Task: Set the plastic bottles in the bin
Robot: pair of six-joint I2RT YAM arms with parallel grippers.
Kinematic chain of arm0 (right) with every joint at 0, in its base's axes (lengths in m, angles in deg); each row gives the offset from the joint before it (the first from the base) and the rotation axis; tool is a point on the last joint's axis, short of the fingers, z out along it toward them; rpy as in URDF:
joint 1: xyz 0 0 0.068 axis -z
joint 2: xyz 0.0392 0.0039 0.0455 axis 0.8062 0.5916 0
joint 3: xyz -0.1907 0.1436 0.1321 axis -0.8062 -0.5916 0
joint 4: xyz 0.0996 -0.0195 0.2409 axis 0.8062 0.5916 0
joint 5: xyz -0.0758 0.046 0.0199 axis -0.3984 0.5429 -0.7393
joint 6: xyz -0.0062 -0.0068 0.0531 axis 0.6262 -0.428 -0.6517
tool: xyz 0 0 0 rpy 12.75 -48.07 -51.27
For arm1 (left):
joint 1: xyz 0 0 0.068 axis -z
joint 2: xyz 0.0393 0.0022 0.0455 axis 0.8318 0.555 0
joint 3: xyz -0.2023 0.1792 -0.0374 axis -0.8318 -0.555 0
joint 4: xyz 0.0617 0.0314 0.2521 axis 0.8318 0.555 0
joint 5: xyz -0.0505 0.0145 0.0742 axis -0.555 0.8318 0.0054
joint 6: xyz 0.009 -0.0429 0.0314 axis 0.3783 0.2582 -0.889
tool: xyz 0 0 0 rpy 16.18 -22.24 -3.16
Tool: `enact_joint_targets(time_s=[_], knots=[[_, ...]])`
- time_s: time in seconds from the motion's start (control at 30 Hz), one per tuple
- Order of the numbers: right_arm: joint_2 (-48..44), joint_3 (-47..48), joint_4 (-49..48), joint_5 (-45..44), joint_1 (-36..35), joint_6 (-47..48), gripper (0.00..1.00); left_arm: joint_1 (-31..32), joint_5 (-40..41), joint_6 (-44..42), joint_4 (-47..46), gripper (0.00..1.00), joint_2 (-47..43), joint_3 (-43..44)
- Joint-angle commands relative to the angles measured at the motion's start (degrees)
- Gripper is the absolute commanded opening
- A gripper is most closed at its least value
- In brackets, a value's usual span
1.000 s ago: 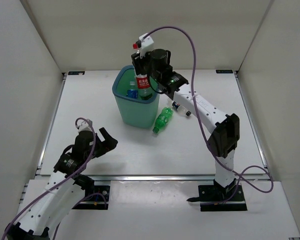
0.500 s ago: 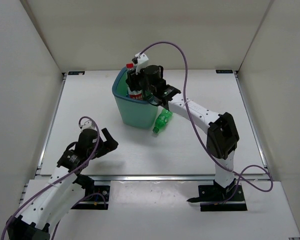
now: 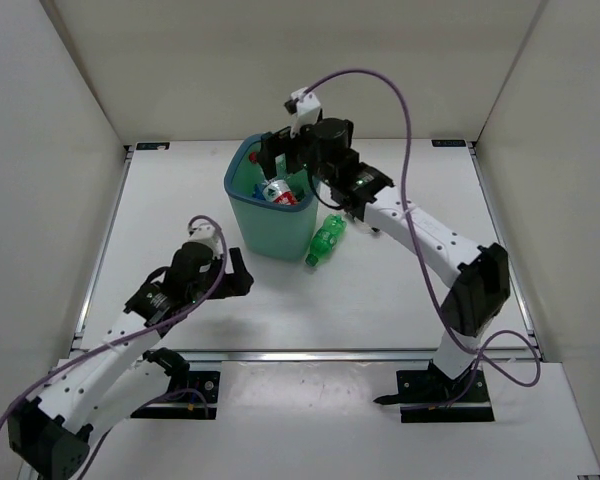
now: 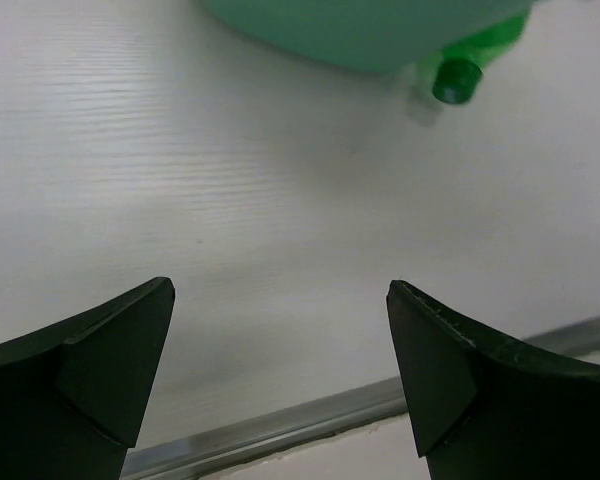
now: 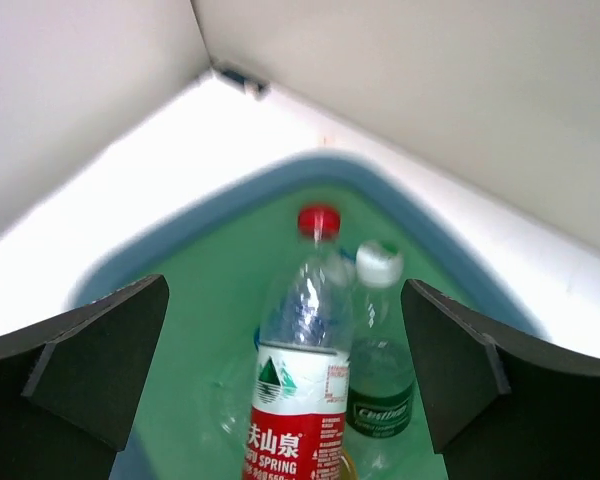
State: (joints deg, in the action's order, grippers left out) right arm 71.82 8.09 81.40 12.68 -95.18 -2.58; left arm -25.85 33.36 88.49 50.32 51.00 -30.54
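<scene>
Over the bin (image 3: 268, 236), right claw (image 5: 285, 284) gapes wide, empty.

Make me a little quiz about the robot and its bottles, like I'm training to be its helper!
1. True or false: the green bottle lies inside the bin.
2. What colour is the cap on the red-labelled bottle? A blue, B red, C yellow.
3. Fill in: the right end effector above the bin is ___ (open or shut).
Key: 1 false, it lies on the table beside the bin; 2 B; 3 open.
</scene>
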Motion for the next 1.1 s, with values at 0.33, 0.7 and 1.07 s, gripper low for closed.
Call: enact_joint_targets(time_s=[0.33,0.7,1.07], knots=[[-28.16,-21.26,6.9,0.64,17.51,-9.33,0.99,20.44,-7.15,-11.17,-16.64,0.98,24.36,9.91],[-39.96,-34.55,14.37,5.57,33.96,-12.86,0.99,21.33,-2.8,-17.42,-29.32,0.99,50.82,21.41],[-42.52,-36.32,13.33,5.05,38.37,-11.19,0.99,17.99,10.58,-22.16,-24.83,0.99,64.45,35.49]])
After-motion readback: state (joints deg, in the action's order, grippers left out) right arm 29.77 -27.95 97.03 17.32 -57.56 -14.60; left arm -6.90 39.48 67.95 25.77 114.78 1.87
